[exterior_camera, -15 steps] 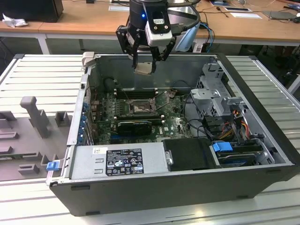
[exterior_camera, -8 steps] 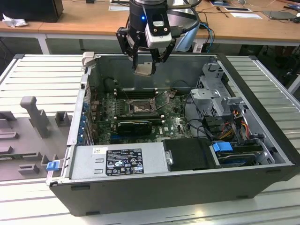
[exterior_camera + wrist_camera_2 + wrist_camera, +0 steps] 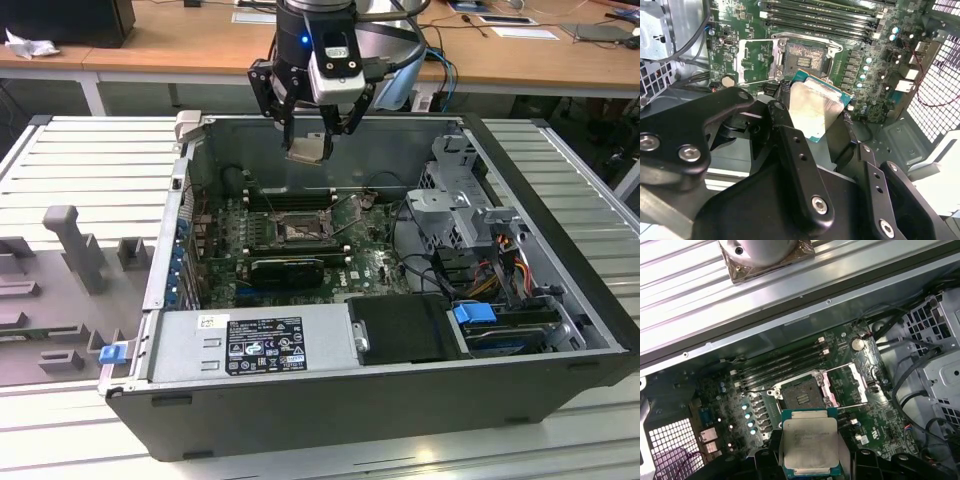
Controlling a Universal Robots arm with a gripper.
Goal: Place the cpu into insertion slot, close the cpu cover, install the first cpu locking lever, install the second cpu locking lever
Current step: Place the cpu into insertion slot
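My gripper (image 3: 309,140) hangs over the open computer case, shut on the cpu (image 3: 307,150) above the motherboard. In both wrist views the cpu (image 3: 815,112) (image 3: 810,445) is a thin square chip with a pale silver face, clamped by its edges between my black fingers (image 3: 781,112). The insertion slot (image 3: 299,230) (image 3: 805,59) (image 3: 800,395) lies bare below it, dark with a metal rim. The cpu cover (image 3: 756,62) (image 3: 846,385) is swung open to one side of the slot. The cpu is well above the slot and touches nothing else.
Long black memory slots (image 3: 288,196) run behind the socket and more lie in front. A power supply (image 3: 250,345) fills the case front. A drive cage (image 3: 450,205) with cables stands at the exterior view's right. Grey fixtures (image 3: 70,245) sit outside at the left.
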